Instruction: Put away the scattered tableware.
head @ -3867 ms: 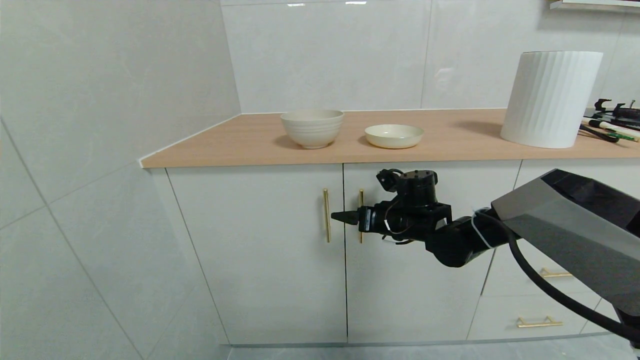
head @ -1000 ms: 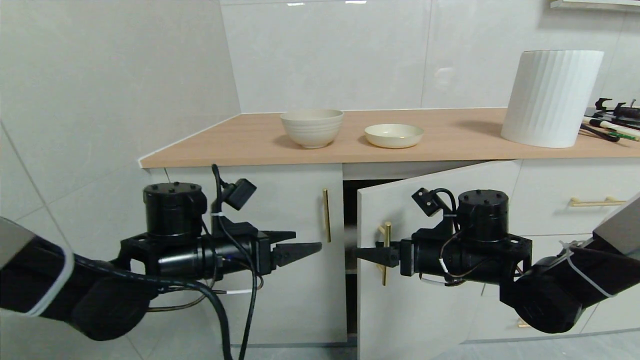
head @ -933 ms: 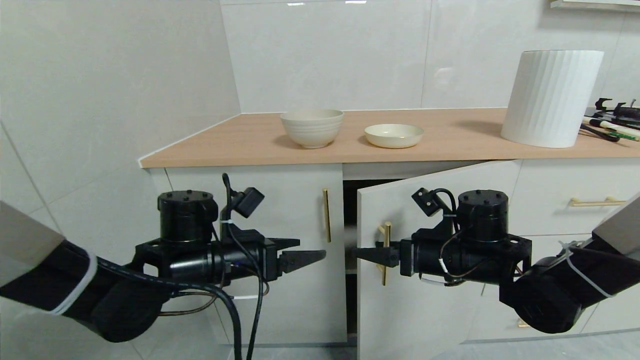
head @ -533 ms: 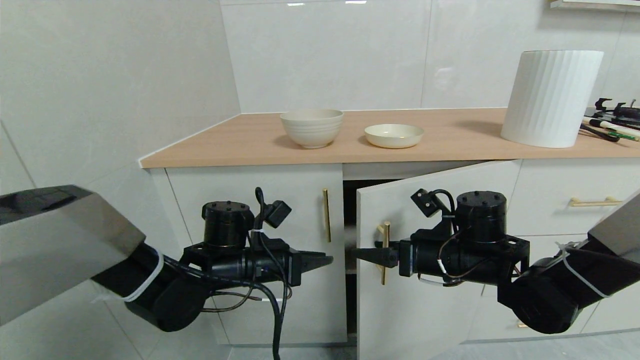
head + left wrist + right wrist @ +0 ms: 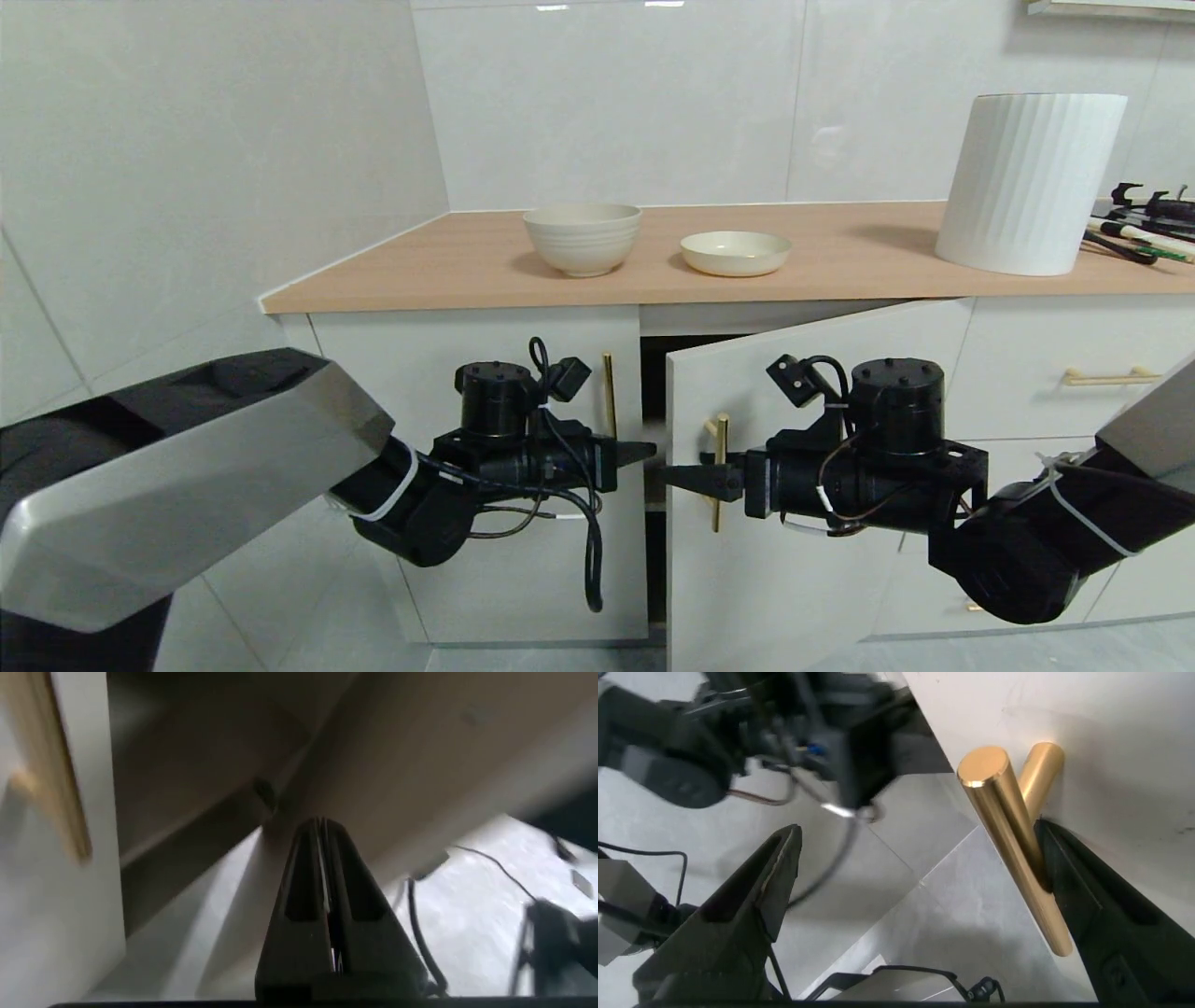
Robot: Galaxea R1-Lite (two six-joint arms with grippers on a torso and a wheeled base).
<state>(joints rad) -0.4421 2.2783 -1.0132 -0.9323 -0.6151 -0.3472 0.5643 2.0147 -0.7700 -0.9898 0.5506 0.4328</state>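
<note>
A cream ribbed bowl [image 5: 582,239] and a shallow cream dish [image 5: 735,253] stand on the wooden countertop [image 5: 448,271]. Below them the right cabinet door [image 5: 794,373] hangs ajar, showing a dark gap. My right gripper [image 5: 686,474] [image 5: 920,835] is open, with the door's gold handle [image 5: 717,467] [image 5: 1013,831] between its fingers, close against one finger [image 5: 1102,915]. My left gripper [image 5: 642,452] [image 5: 322,831] is shut on nothing, its tip at the gap between the closed left door [image 5: 485,355] and the ajar door.
A tall white ribbed container [image 5: 1027,182] stands at the counter's right, with dark tools [image 5: 1144,233] beyond it. The left door's gold handle [image 5: 609,387] is just behind my left gripper. Drawers with gold handles [image 5: 1111,376] lie to the right; a tiled wall closes the left side.
The right door was swung ajar by my right gripper. Over the last second my left arm moved right to the door gap and its fingers shut. The right arm held still.
</note>
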